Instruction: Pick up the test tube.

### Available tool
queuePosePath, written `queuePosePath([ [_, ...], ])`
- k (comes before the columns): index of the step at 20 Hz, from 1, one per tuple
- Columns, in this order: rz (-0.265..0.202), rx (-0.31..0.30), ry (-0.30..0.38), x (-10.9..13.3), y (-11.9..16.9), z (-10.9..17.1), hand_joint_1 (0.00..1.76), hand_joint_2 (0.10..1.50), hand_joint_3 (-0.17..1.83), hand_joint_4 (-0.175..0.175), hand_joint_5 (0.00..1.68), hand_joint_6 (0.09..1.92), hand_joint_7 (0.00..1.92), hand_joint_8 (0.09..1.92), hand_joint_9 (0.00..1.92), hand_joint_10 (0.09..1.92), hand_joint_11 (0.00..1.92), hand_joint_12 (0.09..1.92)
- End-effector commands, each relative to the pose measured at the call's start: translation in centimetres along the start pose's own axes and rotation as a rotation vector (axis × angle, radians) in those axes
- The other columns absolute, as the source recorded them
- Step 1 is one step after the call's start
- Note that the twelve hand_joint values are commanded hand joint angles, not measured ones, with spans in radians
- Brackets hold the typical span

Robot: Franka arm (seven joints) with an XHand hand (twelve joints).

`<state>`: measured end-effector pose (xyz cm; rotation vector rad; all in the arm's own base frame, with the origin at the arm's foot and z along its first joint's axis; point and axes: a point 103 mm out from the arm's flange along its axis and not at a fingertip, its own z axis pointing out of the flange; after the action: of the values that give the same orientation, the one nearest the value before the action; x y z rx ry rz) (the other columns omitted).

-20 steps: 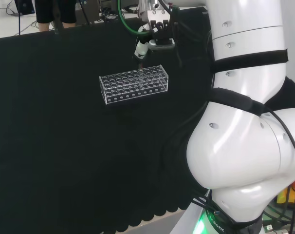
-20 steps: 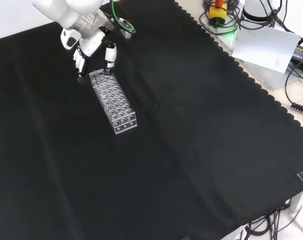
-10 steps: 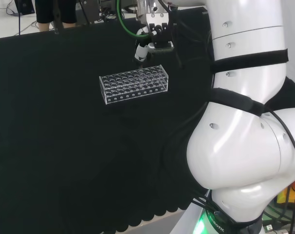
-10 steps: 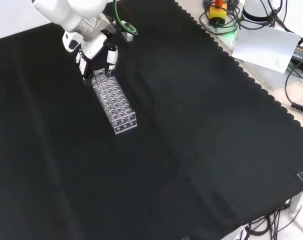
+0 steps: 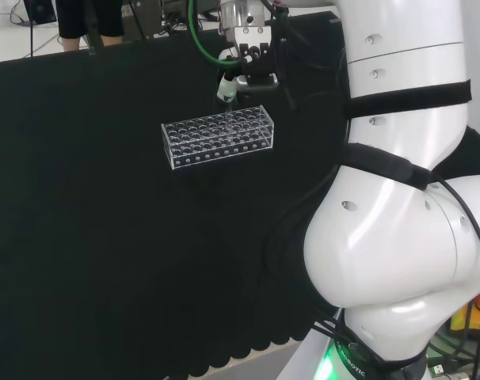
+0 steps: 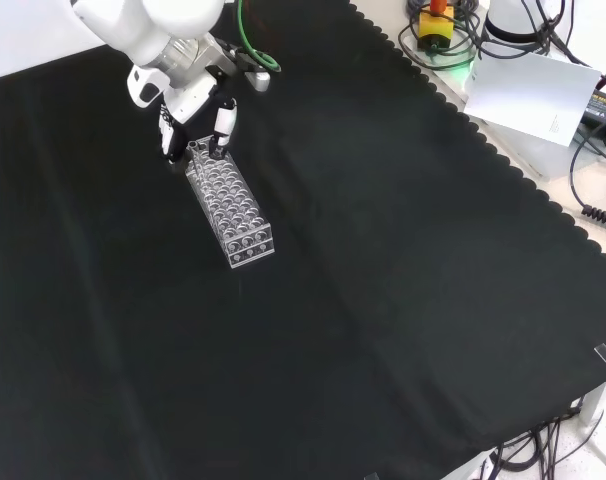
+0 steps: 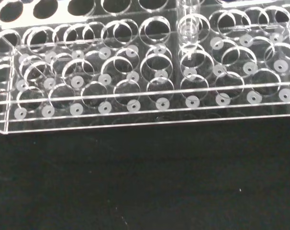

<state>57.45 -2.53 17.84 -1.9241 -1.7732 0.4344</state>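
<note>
Nearest in the front view: bare black surface [image 6: 383, 300], nothing on it.

Next, a clear test tube rack [image 6: 228, 200], lying long and thin, running from near to far and a bit to the left in that view. Many round holes in rows on top.

Close up in the wrist view: one clear test tube [image 7: 190, 21], standing upright in a hole of the rack (hard to spot, since both are see-through). Long side straight up and down, so open end up toward the hand. Other holes around it look bare, as far as can be told.

At the far end of the rack in the front view: the hand [image 6: 188, 92], coming down from above. Fingers [image 6: 168, 135] pointing down on the left side of the rack's end, thumb [image 6: 223, 118] on the right side, a gap between them. Spread apart, not closed on anything. Cannot tell from here if any fingertip touches the rack.

Same story in the head view: hand [image 5: 241, 67] just above the right-hand far corner of the rack [image 5: 216, 136].

Best guess for the coming move: straight down a little, tube between thumb and fingers, then a pinch and a lift straight up, along the tube's long side. Any tilt could catch the tube on its hole and drag the rack too.
</note>
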Motion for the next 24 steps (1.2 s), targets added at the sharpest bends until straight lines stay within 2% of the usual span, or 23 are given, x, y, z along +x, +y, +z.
queuePosePath([
  [1,-0.003,-0.048,-0.026,0.8,0.4,-0.2,1.11,1.07,-0.17,-0.175,0.66,0.75,1.07,0.80,1.08,0.63,0.75,1.28],
  [3,-0.003,-0.074,-0.046,1.1,0.5,-0.4,1.24,1.07,-0.17,-0.175,0.82,0.72,1.20,0.69,1.22,0.58,0.89,1.22],
  [4,-0.003,-0.086,-0.056,1.2,0.6,-0.5,1.27,1.07,-0.13,-0.175,0.92,0.75,1.19,0.72,1.27,0.56,0.95,1.20],
  [6,-0.003,-0.112,-0.063,1.4,0.8,-0.6,1.36,1.05,-0.07,-0.175,1.07,0.74,1.18,0.82,1.23,0.58,1.10,1.07],
  [9,-0.002,-0.143,-0.052,1.5,0.8,-0.8,1.41,1.04,-0.05,-0.175,1.08,0.62,1.19,0.92,1.19,0.69,1.20,0.93],
  [12,-0.014,-0.170,-0.044,1.5,0.8,-1.0,1.41,1.04,-0.04,-0.175,1.10,0.55,1.19,0.94,1.19,0.71,1.25,0.88],
  [16,-0.033,-0.186,-0.014,1.5,0.5,-1.3,1.40,1.07,0.00,-0.175,0.99,0.65,1.08,1.10,1.07,0.93,1.28,0.88],
  [24,-0.033,-0.176,0.009,1.0,-0.2,-1.6,1.40,1.07,0.00,-0.175,0.99,0.63,1.09,1.08,1.07,0.95,1.31,0.90],
])
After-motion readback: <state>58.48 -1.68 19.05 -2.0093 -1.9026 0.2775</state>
